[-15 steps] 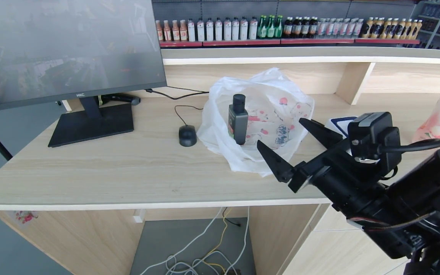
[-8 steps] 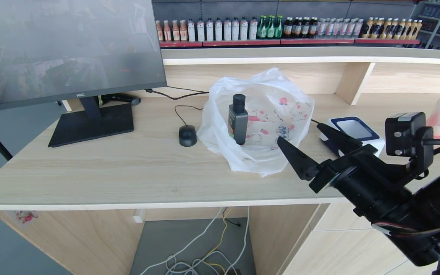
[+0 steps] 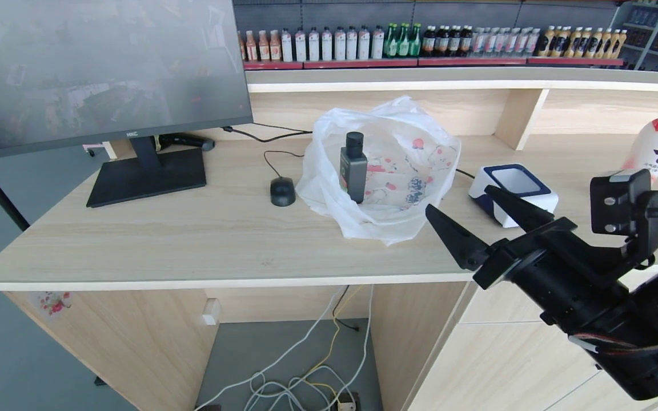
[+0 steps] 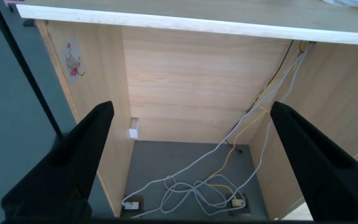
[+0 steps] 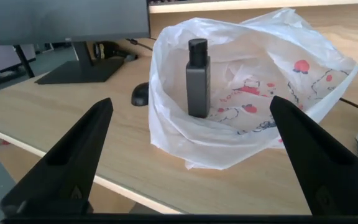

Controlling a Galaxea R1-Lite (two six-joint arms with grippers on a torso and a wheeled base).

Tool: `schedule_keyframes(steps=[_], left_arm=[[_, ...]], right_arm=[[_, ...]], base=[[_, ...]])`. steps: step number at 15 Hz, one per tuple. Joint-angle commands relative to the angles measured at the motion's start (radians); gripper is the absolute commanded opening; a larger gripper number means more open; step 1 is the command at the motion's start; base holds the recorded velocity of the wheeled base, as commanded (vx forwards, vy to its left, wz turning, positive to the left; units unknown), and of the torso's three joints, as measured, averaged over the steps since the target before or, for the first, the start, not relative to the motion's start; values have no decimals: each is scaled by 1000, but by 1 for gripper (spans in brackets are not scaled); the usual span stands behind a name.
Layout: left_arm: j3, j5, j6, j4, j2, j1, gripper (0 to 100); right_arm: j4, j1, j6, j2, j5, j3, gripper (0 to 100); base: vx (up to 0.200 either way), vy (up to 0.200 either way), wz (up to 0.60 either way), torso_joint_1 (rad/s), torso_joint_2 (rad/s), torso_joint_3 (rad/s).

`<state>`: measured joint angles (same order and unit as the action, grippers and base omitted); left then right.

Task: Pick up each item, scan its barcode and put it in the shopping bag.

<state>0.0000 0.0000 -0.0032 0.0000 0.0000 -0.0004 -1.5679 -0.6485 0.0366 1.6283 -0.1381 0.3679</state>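
Right claw (image 3: 459, 198), jaws apart and empty, has drawn back right and nearer from the shopping bag (image 3: 420, 148), where the dark bottle (image 3: 354, 168) stands upright. That item looks bagged; the pink drink bottle (image 3: 657, 145), far right on the tabletop (image 3: 192, 240), likely comes next.

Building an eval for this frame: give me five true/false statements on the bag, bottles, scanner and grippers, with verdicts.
1. The dark bottle stands upright in the bag. True.
2. The right gripper holds the pink bottle. False: it is open and empty, and the pink bottle stands on the counter, far right.
3. The scanner sits on the counter to the right of the bag. True.
4. The mouse lies inside the bag. False: it lies on the counter, left of the bag.
5. The left gripper is open. True.
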Motion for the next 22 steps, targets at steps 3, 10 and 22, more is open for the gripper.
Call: schedule_keyframes(steps=[3, 10, 22], left_arm=[[0, 0, -3, 0, 0, -1, 100], [0, 0, -8, 0, 0, 0, 100], [0, 0, -14, 0, 0, 0, 100]], right_arm=[[-3, -3, -4, -2, 0, -30, 100], [-3, 67, 0, -67, -3, -109, 100], [-3, 90, 46, -160, -3, -247, 100]], base=[[0, -200, 0, 1, 7, 1], [0, -200, 0, 4, 4, 2], [0, -200, 0, 3, 2, 1]])
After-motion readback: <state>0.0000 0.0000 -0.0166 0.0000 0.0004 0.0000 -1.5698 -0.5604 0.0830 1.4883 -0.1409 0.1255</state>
